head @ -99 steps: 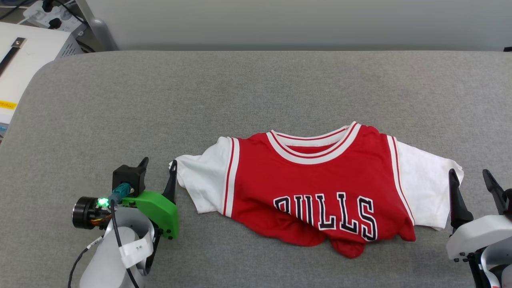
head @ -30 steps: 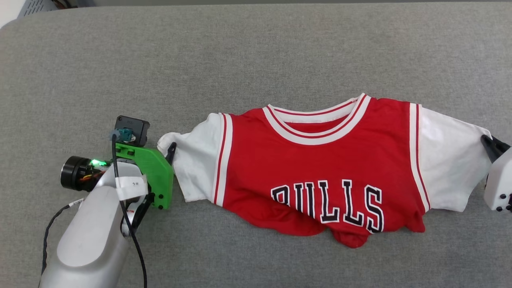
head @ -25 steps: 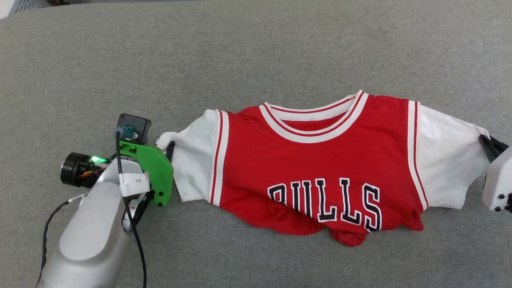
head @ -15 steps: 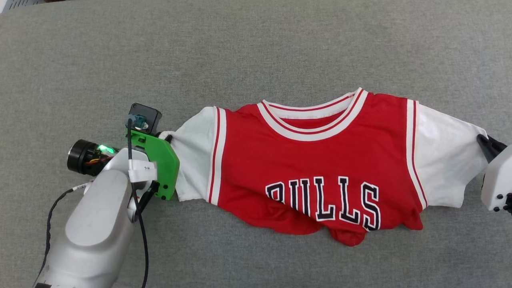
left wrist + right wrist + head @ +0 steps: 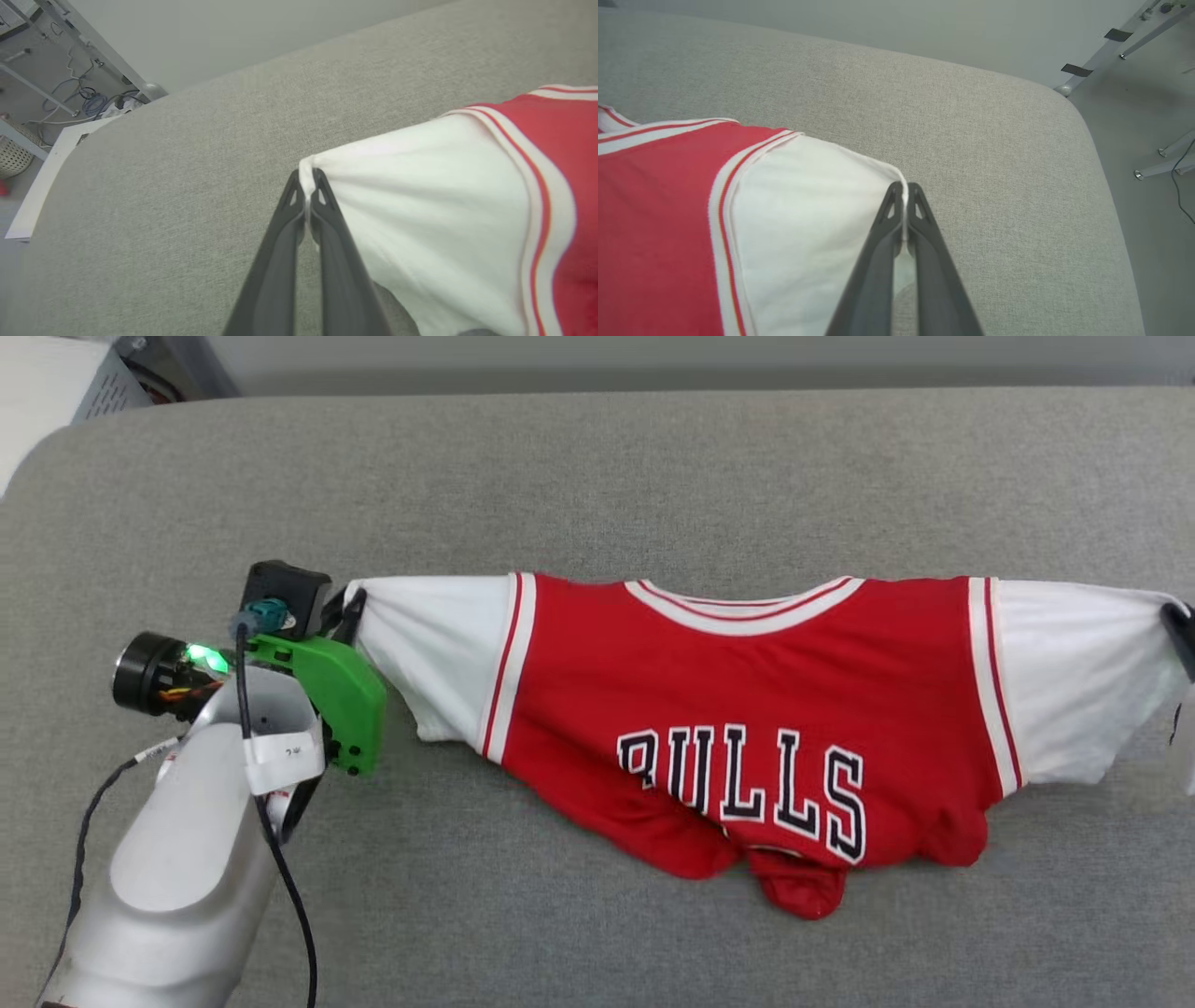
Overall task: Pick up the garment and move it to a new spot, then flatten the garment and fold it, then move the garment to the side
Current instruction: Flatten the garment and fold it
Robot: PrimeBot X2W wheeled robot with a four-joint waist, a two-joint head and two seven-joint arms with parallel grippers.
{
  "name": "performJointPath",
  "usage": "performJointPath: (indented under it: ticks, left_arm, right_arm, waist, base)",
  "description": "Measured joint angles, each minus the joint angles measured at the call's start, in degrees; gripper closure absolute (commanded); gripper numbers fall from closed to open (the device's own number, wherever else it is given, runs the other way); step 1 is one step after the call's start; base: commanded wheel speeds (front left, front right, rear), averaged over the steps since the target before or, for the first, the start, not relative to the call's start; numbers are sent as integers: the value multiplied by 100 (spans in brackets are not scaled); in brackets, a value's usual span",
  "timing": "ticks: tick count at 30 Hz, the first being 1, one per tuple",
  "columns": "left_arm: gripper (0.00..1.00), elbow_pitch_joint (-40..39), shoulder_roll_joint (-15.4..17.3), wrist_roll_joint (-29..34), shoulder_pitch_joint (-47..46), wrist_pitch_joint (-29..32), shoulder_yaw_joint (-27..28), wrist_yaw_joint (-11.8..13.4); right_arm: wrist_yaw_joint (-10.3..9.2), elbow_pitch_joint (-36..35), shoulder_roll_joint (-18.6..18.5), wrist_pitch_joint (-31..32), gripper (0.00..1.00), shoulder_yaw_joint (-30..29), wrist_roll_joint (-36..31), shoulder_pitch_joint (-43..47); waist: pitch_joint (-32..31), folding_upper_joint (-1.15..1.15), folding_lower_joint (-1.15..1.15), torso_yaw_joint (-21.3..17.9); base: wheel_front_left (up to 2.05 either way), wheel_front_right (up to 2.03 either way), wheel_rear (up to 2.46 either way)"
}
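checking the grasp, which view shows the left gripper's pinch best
Left wrist view: the left gripper is shut on the jersey at its sleeve edge. In the head view a green mount partly hides it; the right wrist view shows the other sleeve.

My left gripper is pressed closed, its two dark fingers pinching the white sleeve hem of the shirt between their tips. My left forearm rises from the lower left of the head view, with a green bracket at the wrist and a small green light glowing beside it. My right gripper is closed the same way on the other sleeve's hem, its fingers close together along their length.
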Motion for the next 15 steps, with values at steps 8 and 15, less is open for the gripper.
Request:
performJointPath:
  ticks: [8,15]
  left_arm:
    - [100,-1360,543,3,96,-247,421,272]
    - [100,-2685,947,-3,399,-15,715,437]
  right_arm:
    - [1,-178,-252,-321,100,-164,64,-235]
    - [1,-538,-416,-450,100,-225,120,-413]
  waist:
    - [-579,0,0,66]
    - [-974,0,0,104]
  base:
    - [0,0,0]
    - [0,0,0]
